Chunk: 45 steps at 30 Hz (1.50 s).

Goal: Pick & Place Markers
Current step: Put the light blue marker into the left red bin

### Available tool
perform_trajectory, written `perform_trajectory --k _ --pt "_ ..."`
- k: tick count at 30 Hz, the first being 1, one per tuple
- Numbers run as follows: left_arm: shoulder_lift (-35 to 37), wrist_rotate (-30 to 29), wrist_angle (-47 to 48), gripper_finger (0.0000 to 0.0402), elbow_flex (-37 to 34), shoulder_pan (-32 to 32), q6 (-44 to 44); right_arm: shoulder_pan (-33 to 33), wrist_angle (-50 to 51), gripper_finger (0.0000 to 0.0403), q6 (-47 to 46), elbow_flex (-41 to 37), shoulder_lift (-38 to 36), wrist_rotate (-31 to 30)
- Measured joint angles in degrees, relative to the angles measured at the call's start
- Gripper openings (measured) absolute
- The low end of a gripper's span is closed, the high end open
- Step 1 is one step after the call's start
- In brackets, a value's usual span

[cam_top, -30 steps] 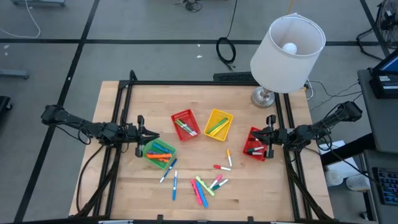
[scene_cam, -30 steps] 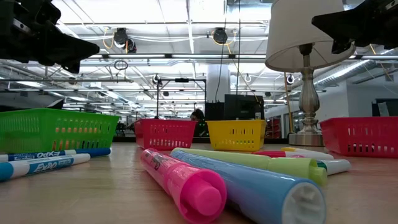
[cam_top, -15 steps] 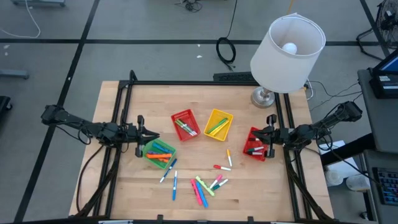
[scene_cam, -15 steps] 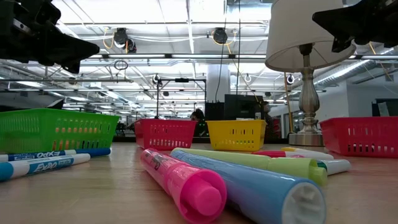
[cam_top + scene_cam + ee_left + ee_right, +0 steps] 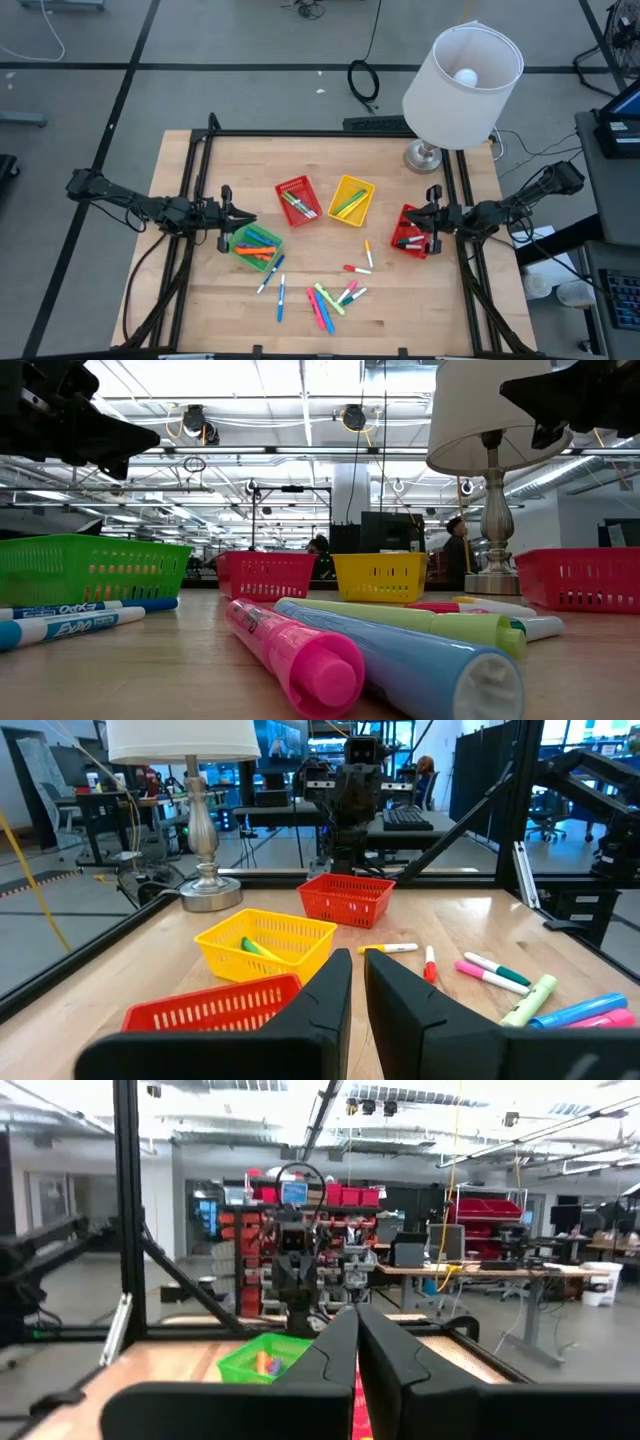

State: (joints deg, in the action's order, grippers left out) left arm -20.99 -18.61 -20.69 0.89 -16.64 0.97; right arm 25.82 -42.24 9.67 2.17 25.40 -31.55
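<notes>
With both grippers, left (image 5: 244,218) and right (image 5: 412,220), empty and jaws nearly closed, open wide first, then descend onto one marker (image 5: 281,297) near the bench's (image 5: 200,300) front edge.

I can read "EXPO" on the two blue markers (image 5: 70,626) lying before the green basket (image 5: 90,570).

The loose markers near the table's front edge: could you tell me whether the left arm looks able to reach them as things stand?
Probably yes: the left end effector hovers over the green basket, and open tabletop lies between it and the loose markers.
</notes>
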Motion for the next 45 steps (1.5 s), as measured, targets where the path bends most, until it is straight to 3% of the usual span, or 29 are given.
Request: perform_trajectory --k 5,13,21,28,42,45 --pt "0.0 0.0 0.0 0.0042 0.0 0.0 0.2 0.0 2.8 0.0 -1.7 2.8 4.8 0.0" --pt "0.0 -0.1 0.0 0.0042 0.0 0.0 2.2 -2.2 3.6 0.0 -5.5 13.8 21.1 0.4" --pt "0.0 0.1 -0.1 0.0042 0.0 0.0 -0.2 -5.3 4.6 0.0 -5.5 29.5 41.1 10.4" --pt "0.0 0.1 -0.1 0.0042 0.0 0.0 -1.5 -6.4 9.9 0.0 -4.2 44.0 56.2 11.3" --pt "0.0 0.3 -0.1 0.0042 0.0 0.0 -1.0 -7.4 33.1 0.0 -4.7 78.2 82.1 36.0" --pt "0.0 0.3 -0.1 0.0042 0.0 0.0 -1.0 -6.8 35.6 0.0 -4.8 83.5 87.3 37.9"
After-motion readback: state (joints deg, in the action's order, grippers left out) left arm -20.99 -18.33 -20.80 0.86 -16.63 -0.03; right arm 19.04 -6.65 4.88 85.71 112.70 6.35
